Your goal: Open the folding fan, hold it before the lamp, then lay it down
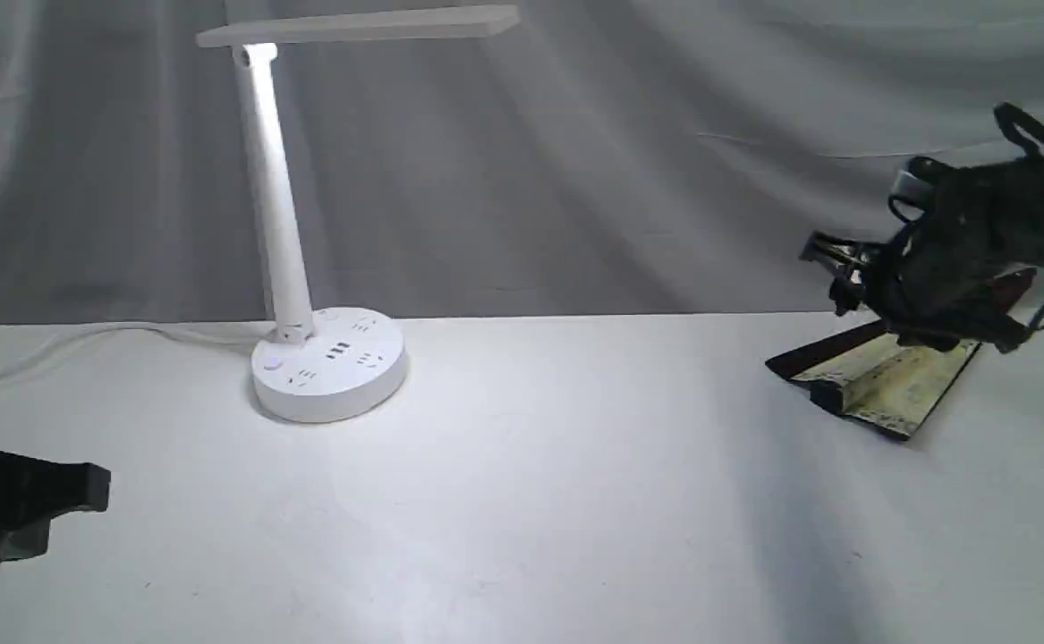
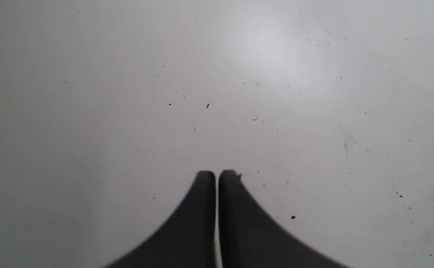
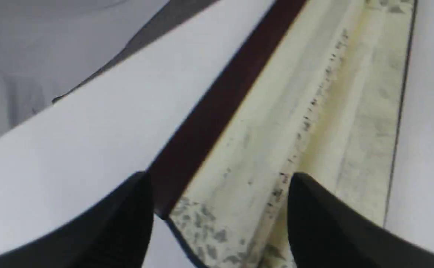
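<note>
Hovering open-jawed over the folding fan [image 1: 879, 385] lying on the table [image 1: 575, 501], the right gripper [image 3: 219, 184] seems to be moving in to grasp it; next, close on it. Left gripper [image 2: 217, 175] closed, empty.

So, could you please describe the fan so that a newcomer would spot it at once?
On the white table, the lamp stands left in the exterior view. The fan sits far right, partly open. It alone is cream paper edged by dark maroon guards.

The far side is being closed off by a grey draped cloth [image 1: 665, 161]. The white table [image 1: 575, 537] is being lit brightly left of centre, while its right is being shaded.
</note>
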Controlling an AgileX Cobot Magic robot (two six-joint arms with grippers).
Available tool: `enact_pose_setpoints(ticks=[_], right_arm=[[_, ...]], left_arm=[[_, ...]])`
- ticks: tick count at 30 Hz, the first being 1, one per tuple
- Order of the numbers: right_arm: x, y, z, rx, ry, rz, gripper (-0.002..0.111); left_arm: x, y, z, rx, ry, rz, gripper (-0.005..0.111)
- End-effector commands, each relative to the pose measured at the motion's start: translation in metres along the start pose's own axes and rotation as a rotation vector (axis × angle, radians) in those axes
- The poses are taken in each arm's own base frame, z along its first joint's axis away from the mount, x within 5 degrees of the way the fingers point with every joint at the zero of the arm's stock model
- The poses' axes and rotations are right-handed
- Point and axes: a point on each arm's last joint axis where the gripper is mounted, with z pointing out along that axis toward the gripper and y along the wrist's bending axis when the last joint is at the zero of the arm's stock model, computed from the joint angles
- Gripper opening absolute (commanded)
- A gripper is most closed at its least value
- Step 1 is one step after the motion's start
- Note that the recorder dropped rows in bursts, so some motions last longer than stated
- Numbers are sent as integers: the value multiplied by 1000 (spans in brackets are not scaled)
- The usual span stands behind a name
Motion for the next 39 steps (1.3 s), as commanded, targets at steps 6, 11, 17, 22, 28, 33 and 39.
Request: enact_pose_setpoints(ticks=[6,11,17,22,28,33,39], right_arm=[[1,-3,18,122,33,0,54],[7,-4,34,99,18,-6,54],[16,-8,48,106,36,-11,54],[20,-9,53,106,43,-5,51],[19,-8,53,96,31,10,36],[19,-8,53,95,34,102,33],[21,-9,53,103,47,108,43]], left_arm=[[-1,-2,-1,7,-8,-1,0],[-1,-2,-1,7,-8,-1,0],[-1,-2,-1,7,-8,-1,0],[-1,-2,-1,7,-8,-1,0],[-1,-2,-1,7,-8,-1,0],[-1,-2,-1,7,-8,-1,0],[-1,-2,-1,7,-8,-1,0]])
